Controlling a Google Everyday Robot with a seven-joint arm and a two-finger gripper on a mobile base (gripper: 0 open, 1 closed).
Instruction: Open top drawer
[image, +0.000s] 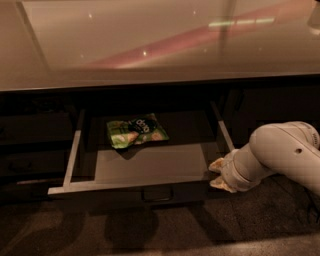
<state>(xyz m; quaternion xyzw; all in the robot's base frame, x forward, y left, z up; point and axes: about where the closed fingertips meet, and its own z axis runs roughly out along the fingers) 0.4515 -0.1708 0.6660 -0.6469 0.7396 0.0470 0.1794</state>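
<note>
— Where is the gripper (218, 175)?

— Low on the right, at the front right corner of the top drawer (135, 183). It sits at the end of a thick, pale arm (280, 150) that comes in from the right edge of the view.

— How are its jaws?

— Closed. Two pale fingertips (215, 165) show, one above the other with a gap between them, and the drawer's front edge seems to be held in that gap. The drawer's corner lies just beside them.

— And the drawer itself?

— Pulled well out from under the countertop (150, 45). Its grey inner floor is in plain sight, framed by a pale rail on the left (73, 152) and another on the right (224, 135). The small dark loop handle (157, 194) sits centred on the front, well left of the gripper.

— Anything inside?

— One green snack bag (136, 132), lying flat towards the back, left of centre, a little askew. The front half of the drawer floor is bare.

— What surrounds it?

— Dark cabinet fronts (35, 145) on either side, the glossy beige countertop above with light streaks across it, and a speckled dark floor (150, 230) below.
</note>
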